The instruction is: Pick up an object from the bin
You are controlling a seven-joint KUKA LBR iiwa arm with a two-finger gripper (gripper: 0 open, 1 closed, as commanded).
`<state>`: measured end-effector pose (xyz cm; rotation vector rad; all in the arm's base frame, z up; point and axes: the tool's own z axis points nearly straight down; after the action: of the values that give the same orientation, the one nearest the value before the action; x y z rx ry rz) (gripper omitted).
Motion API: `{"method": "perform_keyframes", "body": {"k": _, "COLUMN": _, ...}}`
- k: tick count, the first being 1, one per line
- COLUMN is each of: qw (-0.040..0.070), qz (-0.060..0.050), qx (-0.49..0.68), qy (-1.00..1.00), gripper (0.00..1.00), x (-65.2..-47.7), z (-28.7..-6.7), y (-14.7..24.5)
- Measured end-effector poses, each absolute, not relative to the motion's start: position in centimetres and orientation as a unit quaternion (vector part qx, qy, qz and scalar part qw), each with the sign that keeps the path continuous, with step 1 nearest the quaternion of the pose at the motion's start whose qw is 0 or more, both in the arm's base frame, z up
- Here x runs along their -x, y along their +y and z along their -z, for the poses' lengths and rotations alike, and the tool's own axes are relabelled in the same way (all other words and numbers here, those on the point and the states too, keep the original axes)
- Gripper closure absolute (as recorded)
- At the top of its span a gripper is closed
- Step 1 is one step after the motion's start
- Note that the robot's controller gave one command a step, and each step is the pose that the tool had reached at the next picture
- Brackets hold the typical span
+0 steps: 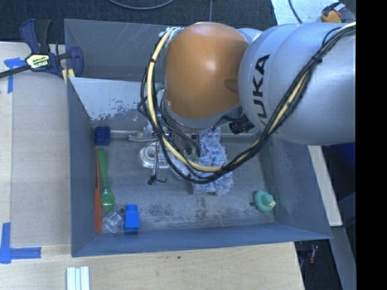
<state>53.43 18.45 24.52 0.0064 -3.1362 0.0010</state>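
Note:
My gripper (183,142) is low over the middle of the bin, mostly hidden under the arm's orange cover. A crumpled blue-and-white cloth (213,162) lies right beside it on its right and reaches toward the front of the bin. Just left of the gripper sits a small silvery metal piece (148,156). Whether the gripper touches either of them is hidden.
A dark blue cube (101,136) lies at the left wall. A green stick (104,183) and an orange stick (97,198) run along that wall. A blue block (131,217) and a clear piece (112,223) sit front left; a small green thing (263,202) front right.

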Motion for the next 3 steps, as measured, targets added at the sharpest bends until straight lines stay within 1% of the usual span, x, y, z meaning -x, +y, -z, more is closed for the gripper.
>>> {"method": "perform_keyframes", "body": {"k": 1, "qw": -0.002, "qz": 0.001, "qx": 0.0, "qy": -1.0, "gripper": 0.0, "x": -53.6, "z": -25.0, "y": 18.3}}
{"method": "perform_keyframes", "body": {"k": 2, "qw": -0.002, "qz": 0.001, "qx": -0.122, "qy": -0.992, "gripper": 0.0, "x": -51.0, "z": -15.7, "y": 20.3}}
{"method": "perform_keyframes", "body": {"k": 3, "qw": -0.004, "qz": 0.0, "qx": -0.316, "qy": -0.949, "gripper": 0.0, "x": -49.7, "z": -7.2, "y": 21.0}}
